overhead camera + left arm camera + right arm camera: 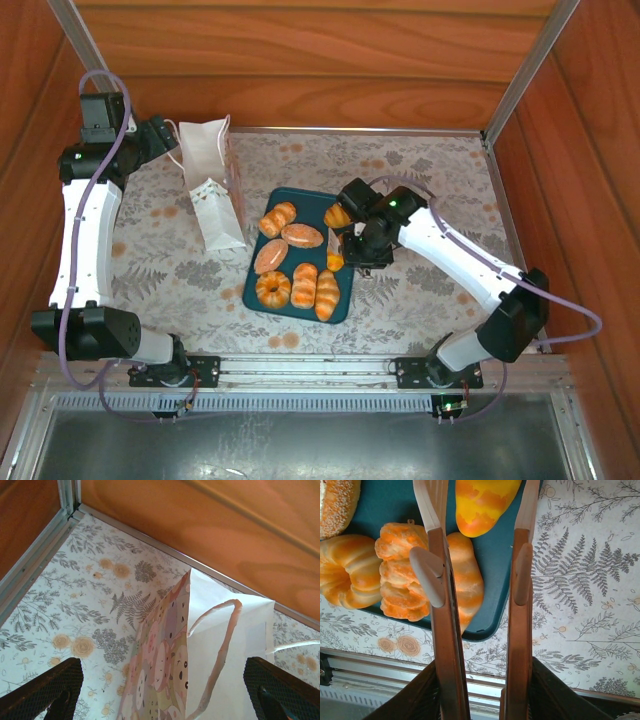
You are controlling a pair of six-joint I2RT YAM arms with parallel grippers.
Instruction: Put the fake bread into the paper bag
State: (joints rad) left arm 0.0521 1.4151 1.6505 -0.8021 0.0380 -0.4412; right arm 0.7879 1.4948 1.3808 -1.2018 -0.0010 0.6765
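Several glossy orange pieces of fake bread lie on a dark teal tray mid-table. The white paper bag stands just left of the tray, its mouth open. My left gripper is at the bag's far left side. In the left wrist view it is open, with the bag's printed face and a cord handle between its fingers. My right gripper is shut on wooden tongs over the tray's right edge. A yellow-orange bread sits between the tong tips; I cannot tell whether they pinch it.
A floral cloth covers the table. Wooden walls close in the back and both sides. A metal rail runs along the near edge. Two ridged rolls and a ring-shaped bun lie left of the tongs.
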